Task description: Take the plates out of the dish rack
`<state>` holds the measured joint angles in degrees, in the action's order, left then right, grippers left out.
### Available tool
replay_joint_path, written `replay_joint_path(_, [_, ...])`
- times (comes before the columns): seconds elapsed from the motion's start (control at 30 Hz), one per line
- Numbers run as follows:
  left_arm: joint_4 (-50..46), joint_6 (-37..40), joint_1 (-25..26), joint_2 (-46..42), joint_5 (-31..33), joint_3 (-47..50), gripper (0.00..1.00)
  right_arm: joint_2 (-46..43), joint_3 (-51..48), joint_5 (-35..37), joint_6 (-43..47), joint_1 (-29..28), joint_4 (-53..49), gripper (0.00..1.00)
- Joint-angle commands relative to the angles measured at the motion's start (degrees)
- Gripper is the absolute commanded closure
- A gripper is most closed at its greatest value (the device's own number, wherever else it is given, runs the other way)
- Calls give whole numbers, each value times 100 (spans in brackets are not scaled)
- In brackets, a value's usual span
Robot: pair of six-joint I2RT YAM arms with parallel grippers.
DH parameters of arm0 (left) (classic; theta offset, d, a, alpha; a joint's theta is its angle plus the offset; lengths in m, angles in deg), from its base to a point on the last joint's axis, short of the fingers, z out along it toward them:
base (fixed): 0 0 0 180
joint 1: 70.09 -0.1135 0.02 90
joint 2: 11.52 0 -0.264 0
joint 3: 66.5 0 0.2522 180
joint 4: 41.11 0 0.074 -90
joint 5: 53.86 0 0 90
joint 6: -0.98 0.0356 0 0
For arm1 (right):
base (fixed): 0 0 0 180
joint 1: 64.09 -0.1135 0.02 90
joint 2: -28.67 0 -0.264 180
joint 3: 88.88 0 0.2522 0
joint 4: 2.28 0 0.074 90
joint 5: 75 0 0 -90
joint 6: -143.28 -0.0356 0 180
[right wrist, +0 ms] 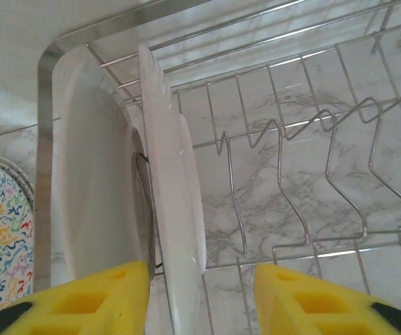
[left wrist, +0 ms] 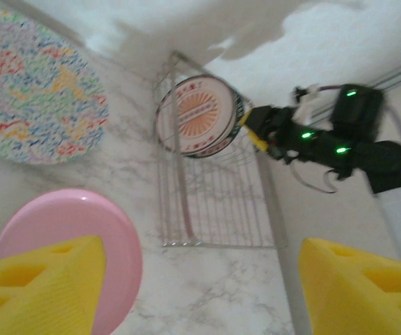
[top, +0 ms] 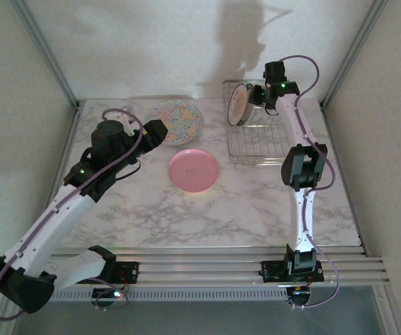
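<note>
Straddles a white plate (right wrist: 176, 209) on edge in the dish rack (top: 256, 146) (flat faces sideways) with right gripper (right wrist: 200, 283) part-open, unclamped, and left gripper (left wrist: 200, 286) wide, empty.

Left wrist view: blurred throughout. The pink plate (left wrist: 61, 230) is cut off by the bottom edge and partly hidden behind a left gripper (left wrist: 200, 286) finger. The speckled plate (left wrist: 33, 91) runs off the left edge. Right wrist view: both upright plates (right wrist: 176, 209) in the dish rack (right wrist: 44, 105) are cut off below; contact with the right gripper (right wrist: 201, 296) cannot be determined.
</note>
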<state>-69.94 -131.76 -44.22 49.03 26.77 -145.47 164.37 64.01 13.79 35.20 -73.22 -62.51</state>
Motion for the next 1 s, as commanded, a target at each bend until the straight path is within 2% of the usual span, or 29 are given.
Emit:
replay_joint_path(0.0, [659,-107,59,-514,128,164,29,233,277,-134,-37,29,102,59])
replay_joint_path(0.13, [743,-134,62,-755,277,224,30,380,372,-45,-27,34,152,61])
replay_joint_path(0.63, [570,-147,67,-569,181,28,30,629,537,74,-43,-5,219,77])
replay_joint_path(0.83, [482,-100,67,-495,171,-57,30,616,708,305,102,-151,202,88])
replay_joint_path(0.97, [453,-76,61,-470,146,-84,30,566,849,901,237,-335,91,99])
